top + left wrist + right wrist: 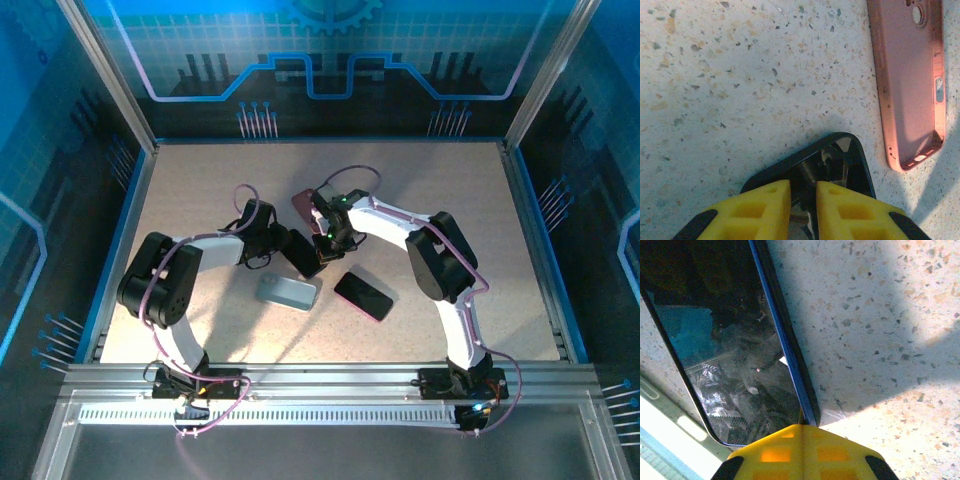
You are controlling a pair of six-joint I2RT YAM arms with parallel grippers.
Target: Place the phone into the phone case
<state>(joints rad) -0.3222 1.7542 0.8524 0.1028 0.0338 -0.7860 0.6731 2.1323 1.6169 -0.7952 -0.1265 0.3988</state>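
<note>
A black phone (305, 258) lies tilted at the table's middle, between the two arms. My left gripper (803, 187) is part open around one corner of the phone (850, 155), its yellow fingers (765, 210) on either side of the dark edge. My right gripper (801, 426) is shut, and its joined fingertips touch the blue-black rim of the phone (725, 340). In the top view it (328, 238) comes in from the right and my left gripper (290, 248) from the left. The pink phone case (910, 80) lies hollow side up just beyond, empty (303, 205).
A grey-green case (287, 291) lies in front of the tilted phone. A second black phone (363, 295) rests to its right. The speckled table (450, 200) is walled by blue panels at the back and sides.
</note>
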